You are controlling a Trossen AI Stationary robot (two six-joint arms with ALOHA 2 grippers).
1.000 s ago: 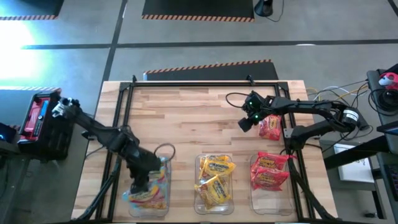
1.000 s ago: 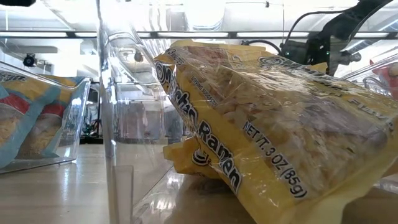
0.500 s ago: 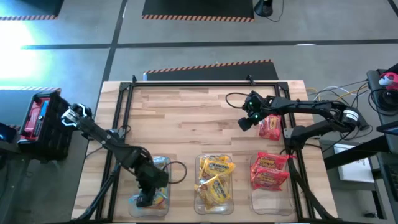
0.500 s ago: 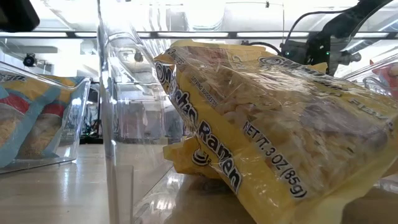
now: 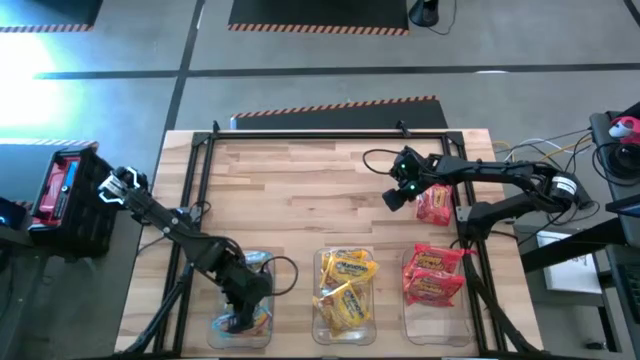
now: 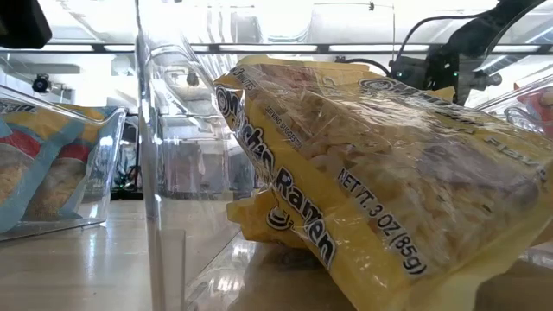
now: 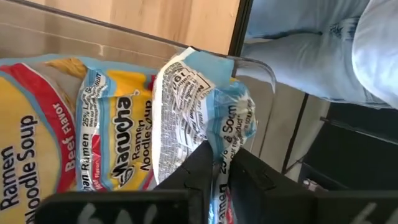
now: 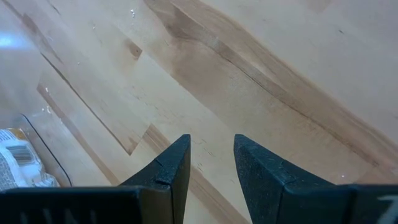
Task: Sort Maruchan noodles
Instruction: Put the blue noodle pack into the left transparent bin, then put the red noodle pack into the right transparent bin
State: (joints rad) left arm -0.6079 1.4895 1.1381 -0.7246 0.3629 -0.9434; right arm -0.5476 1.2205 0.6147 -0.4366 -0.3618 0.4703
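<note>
Blue packets: pale blue noodle packets [image 5: 243, 318] lie in the clear bin [image 5: 262, 262] at the desk's front left; the left wrist view shows one blue packet [image 7: 205, 118] pinched at its edge, beside another printed "Ramen Noodle Soup, Beef Flavor".
Left gripper: the left gripper [image 5: 240, 322] is above that left bin, its dark fingers [image 7: 202, 165] clamped tight on the edge of the blue packet.
Yellow packets: yellow noodle packets [image 5: 345, 285] are piled in the middle bin [image 5: 320, 330]; the low view fills with one yellow packet [image 6: 380, 190] pressed against a clear wall.
Red packets in bin: red noodle packets [image 5: 433, 273] are stacked in the right bin [image 5: 433, 325] at the front right.
Loose red packet: one red packet [image 5: 434, 206] lies flat on the bare wood, behind the right bin and near the desk's right edge.
Right gripper: the right gripper [image 5: 393, 199] hangs over the bare wood just beside the loose red packet, on its inner side; its fingers [image 8: 171, 165] stand a narrow gap apart with nothing between them.
Desk: the wooden desk [image 5: 300, 180] carries a black frame [image 5: 310, 134] round its rear and sides.
Background: a person's trouser leg [image 7: 323, 43] in light denim stands past the desk's edge in the left wrist view.
</note>
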